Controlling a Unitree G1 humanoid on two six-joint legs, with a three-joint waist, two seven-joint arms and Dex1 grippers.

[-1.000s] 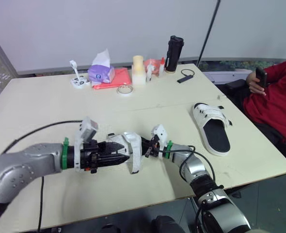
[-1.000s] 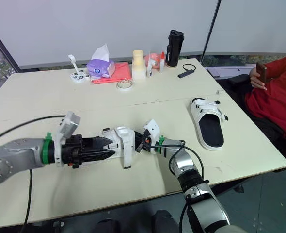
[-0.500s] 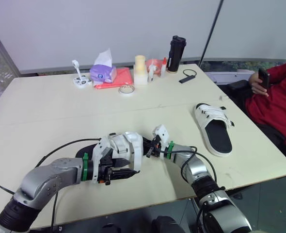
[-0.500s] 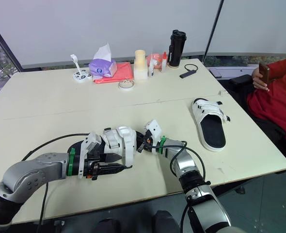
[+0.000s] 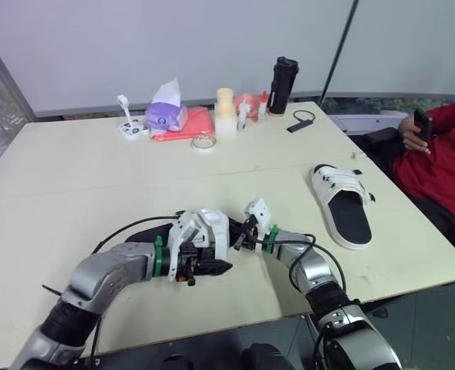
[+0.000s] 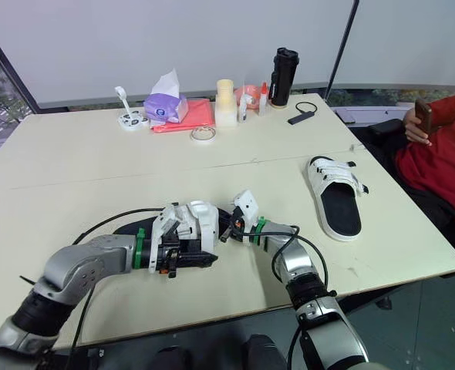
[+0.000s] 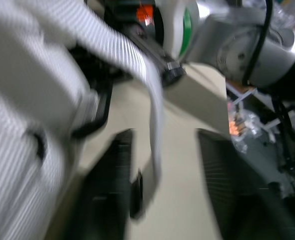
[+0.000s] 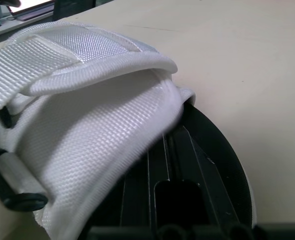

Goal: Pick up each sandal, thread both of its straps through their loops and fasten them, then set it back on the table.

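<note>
The left hand [image 5: 218, 267] and right hand [image 5: 238, 235] sit against the near sandal [image 5: 207, 229]

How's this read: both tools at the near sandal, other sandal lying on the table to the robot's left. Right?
Wrong side. The other sandal lies on the table to the robot's right, not its left; the left eye view shows it. The left tool and right tool are both at the near sandal.
</note>
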